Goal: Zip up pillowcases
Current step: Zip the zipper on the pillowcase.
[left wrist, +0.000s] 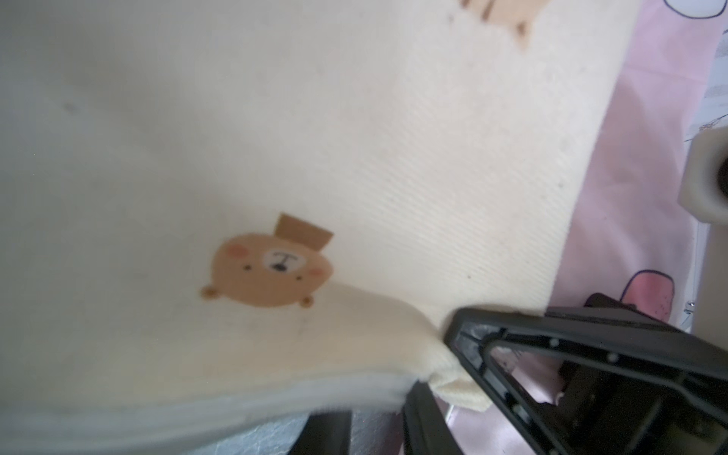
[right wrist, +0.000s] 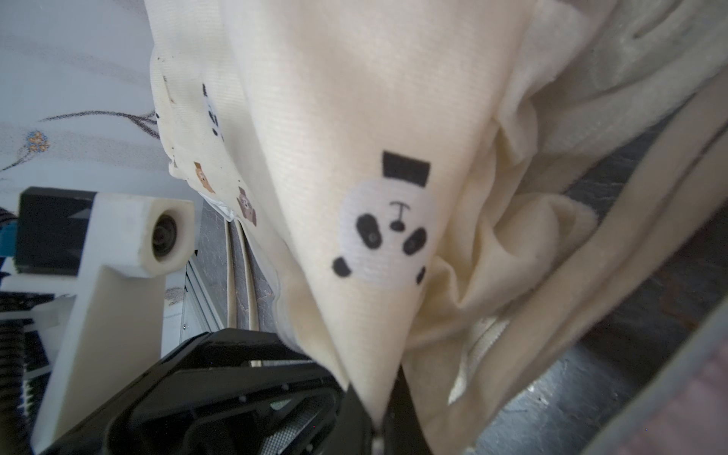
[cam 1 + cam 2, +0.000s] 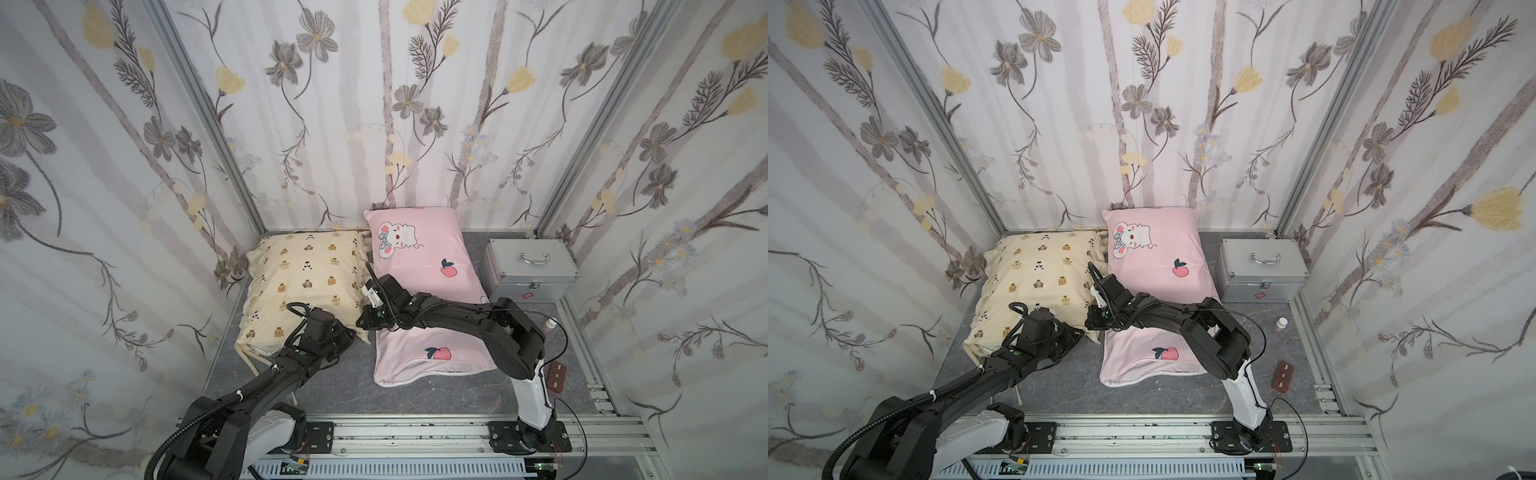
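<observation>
- You see the cream ruffled pillow printed with small brown bears (image 3: 305,282) lying at the back left of the grey stone-patterned tabletop (image 3: 332,386), touching the longer pink pillow with peaches and a white mouse (image 3: 419,257) on its right.
- Your right gripper (image 2: 374,409) is fully closed, pinching a pulled-up peak of the cream fabric at the pillow's near right corner; in both top views it reaches across the pink pillow.
- Your left gripper (image 1: 429,378) sits at that same corner with a small fold of cream cloth between its black fingers (image 1: 472,346); its jaws stand narrowly apart on that fold.
- A silver metal case with a handle (image 3: 530,270) stands just beside the pink pillow.
</observation>
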